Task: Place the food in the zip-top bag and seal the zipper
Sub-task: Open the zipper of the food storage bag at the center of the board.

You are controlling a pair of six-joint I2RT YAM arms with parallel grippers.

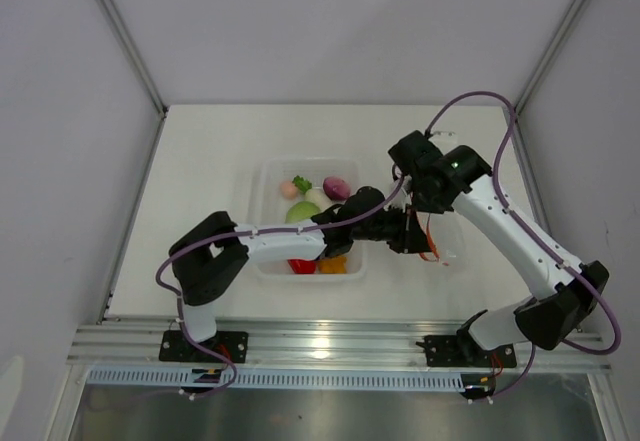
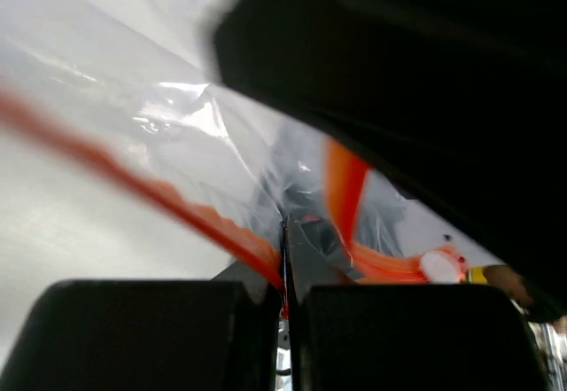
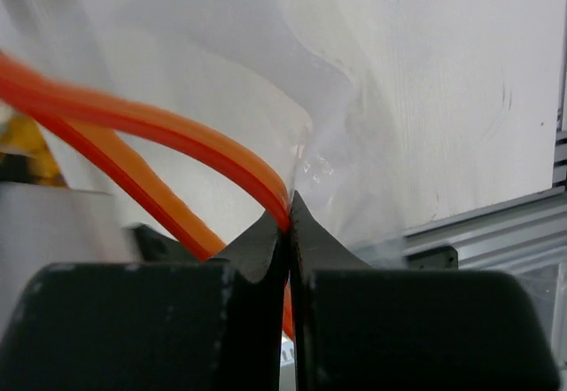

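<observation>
Surface finishes: you are looking at clear film, matt black plastic and bare metal.

The zip-top bag point(image 3: 399, 81) is showing as thin clear plastic film, glossy and creased, throwing bright glints in the left wrist view. Its zipper point(image 3: 159, 125) is reading as smooth orange-red plastic with a slight sheen. The left gripper point(image 2: 285, 240) and right gripper point(image 3: 291, 218) are presenting matt black plastic, faintly grainy. The table point(image 1: 200, 161) is appearing white and matt. The tray point(image 1: 262, 176) is looking like white rigid plastic. The rail point(image 1: 330, 341) is shining as brushed metal.
</observation>
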